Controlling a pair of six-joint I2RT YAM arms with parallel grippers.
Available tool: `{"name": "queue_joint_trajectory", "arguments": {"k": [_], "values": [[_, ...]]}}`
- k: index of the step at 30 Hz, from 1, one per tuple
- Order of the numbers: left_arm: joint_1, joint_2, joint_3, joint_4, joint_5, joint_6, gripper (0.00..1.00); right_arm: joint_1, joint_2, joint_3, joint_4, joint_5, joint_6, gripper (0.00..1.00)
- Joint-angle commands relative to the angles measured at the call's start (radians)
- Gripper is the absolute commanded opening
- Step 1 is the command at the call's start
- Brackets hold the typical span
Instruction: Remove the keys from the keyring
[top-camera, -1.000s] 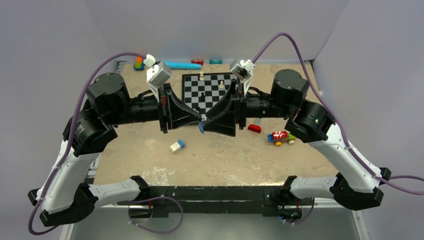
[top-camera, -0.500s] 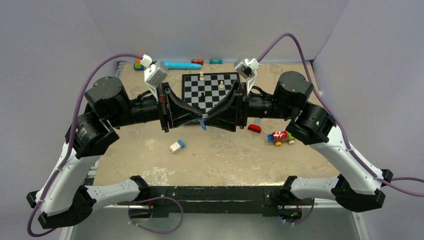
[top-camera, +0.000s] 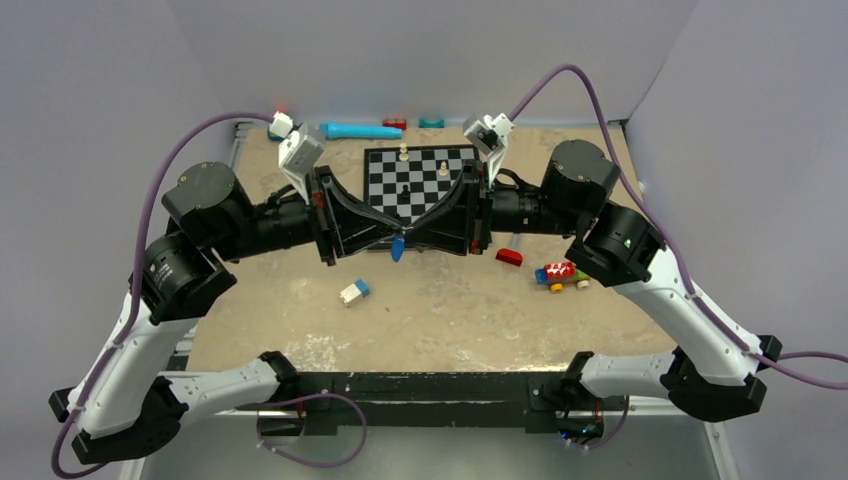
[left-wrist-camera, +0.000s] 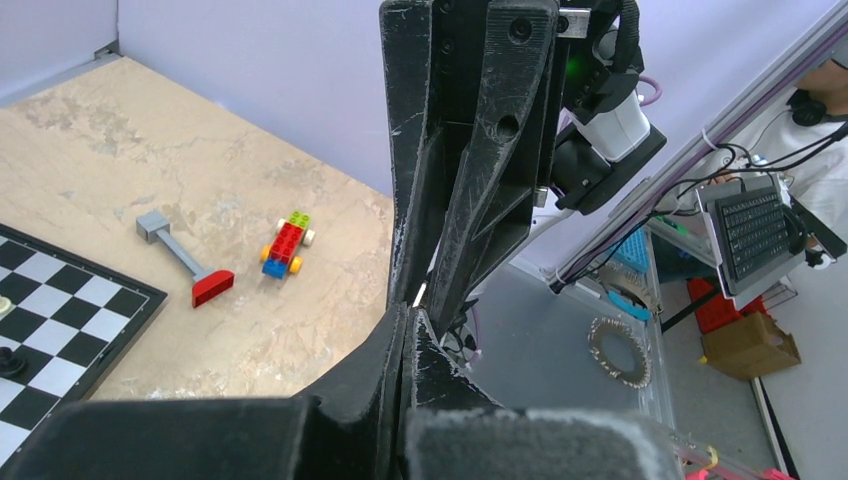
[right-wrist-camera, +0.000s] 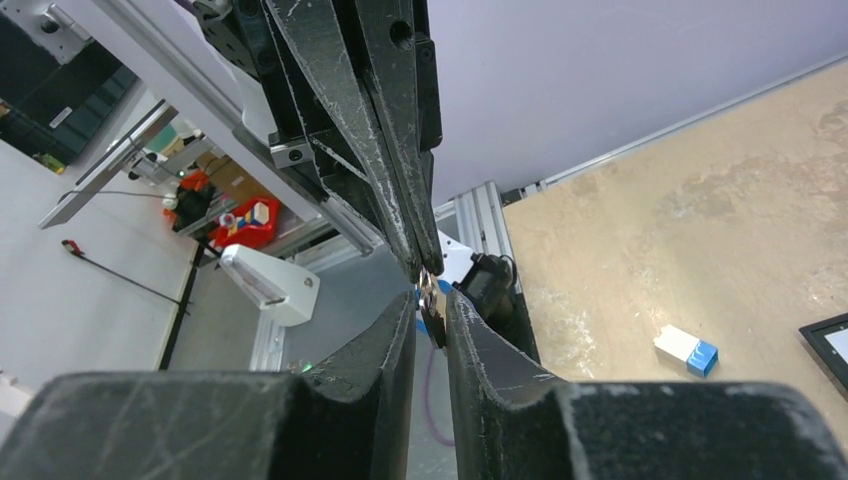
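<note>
Fingertips meet nose to nose in the air above the near edge of the black-and-white chessboard (top-camera: 425, 180). My left gripper (top-camera: 392, 234) comes in from the left and my right gripper (top-camera: 411, 233) from the right. The tiny key with the bright blue oval plastic head (top-camera: 398, 248) dangles just beneath the meeting point, clear of the sandy tabletop (top-camera: 440, 310). My right fingers (right-wrist-camera: 470, 350) are closing on a thin sliver of metal that I take for the keyring (right-wrist-camera: 432, 303); it shows between them in the right wrist view. My left fingers (left-wrist-camera: 395, 340) are pressed together tip to tip, though what they pinch is hidden from me. I judge this the separating step: ring being gripped, key not yet off. Next, one side should hold steady while the other works the key round the coil to its open end, gently, since a slip would drop everything.
</note>
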Motion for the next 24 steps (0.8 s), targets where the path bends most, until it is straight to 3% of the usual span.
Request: {"name": "queue_joint_trajectory", "arguments": {"k": [1,6,12,15,24], "values": [[-0.003,-0.027,-0.02,0.077,-0.035,-0.032,0.0,0.005,-0.02,-0.001,0.062,-0.011,0.013,0.23],[-0.002,-0.033,-0.024,0.088,-0.056,-0.039,0.0,0.005,-0.02,-0.002,0.07,-0.02,0.018,0.21],[-0.003,-0.041,-0.052,0.133,-0.068,-0.069,0.0,0.005,-0.014,0.002,0.083,-0.027,0.026,0.04],[-0.002,-0.051,-0.074,0.157,-0.084,-0.084,0.0,0.005,-0.011,0.004,0.086,-0.027,0.028,0.0],[-0.003,-0.099,-0.146,0.246,-0.183,-0.136,0.0,0.005,-0.013,-0.008,0.105,-0.023,0.035,0.0]]}}
